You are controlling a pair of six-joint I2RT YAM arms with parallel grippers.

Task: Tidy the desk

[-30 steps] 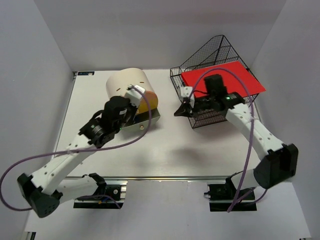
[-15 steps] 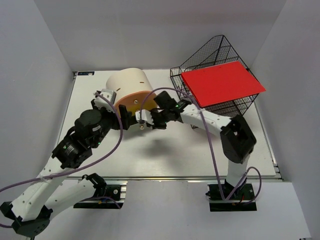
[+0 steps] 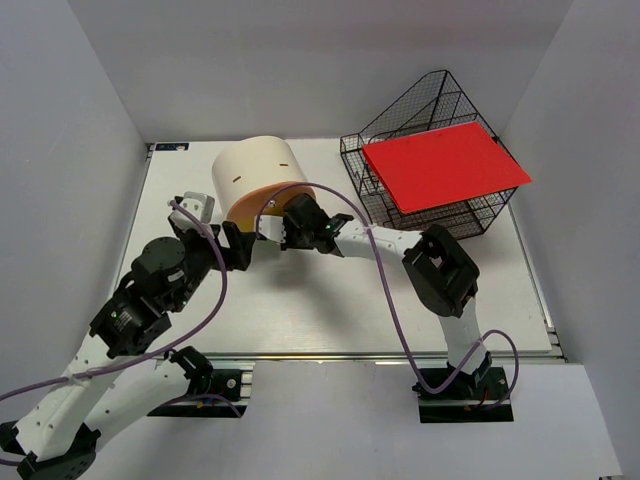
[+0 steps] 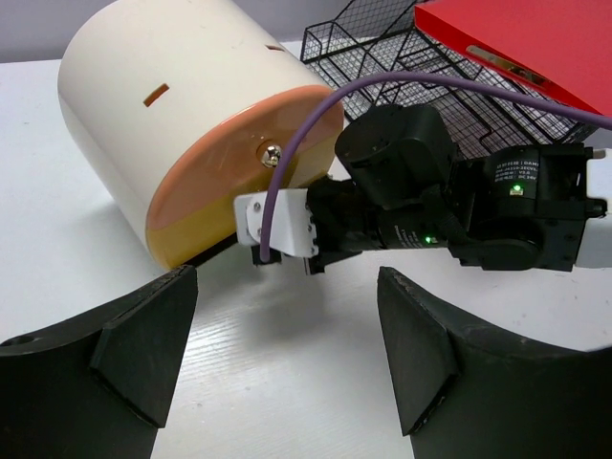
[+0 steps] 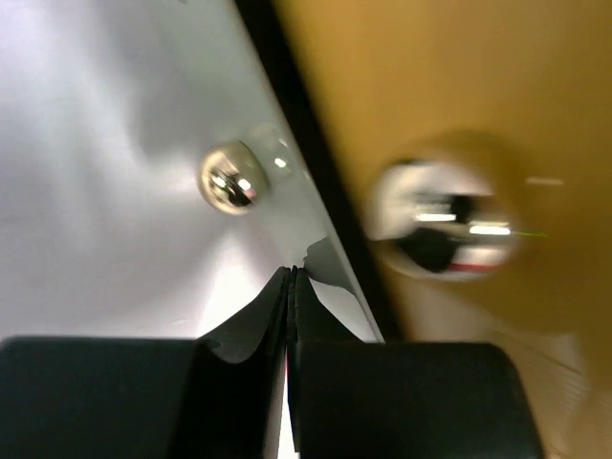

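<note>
The right gripper [image 5: 290, 292] has its two fingers pressed tight together, and nothing shows between them. Their tips sit right at a thin dark line, with a pale shiny surface on one side and the orange front of the round drawer box [image 3: 255, 170] on the other. A small shiny knob [image 5: 229, 179] sits on the pale side, close to the tips. A second knob [image 5: 445, 215] on the orange side looks blurry. From above, the right arm reaches far across the desk [image 3: 330, 300] to the left, so its gripper is up against the low front of the box. The left gripper [image 4: 287, 359] is spread wide with nothing in it. Its two black fingers [image 4: 143, 354] hang over the white desk, just to the left of the right gripper, and do not touch the box. The box stands upright at the back of the desk, left of the middle. It has a cream shell and a round orange front that faces the arms. To the right of it, at the back right corner, stands a black wire basket [image 3: 440, 218]. A flat red board [image 3: 445, 165] lies tilted on top of the basket. The desk is big, white and flat. It lies under all these things, and a metal rail [image 3: 330, 355] runs along its near edge by the arm bases. A purple cable [image 4: 402, 86] loops over the right arm.
</note>
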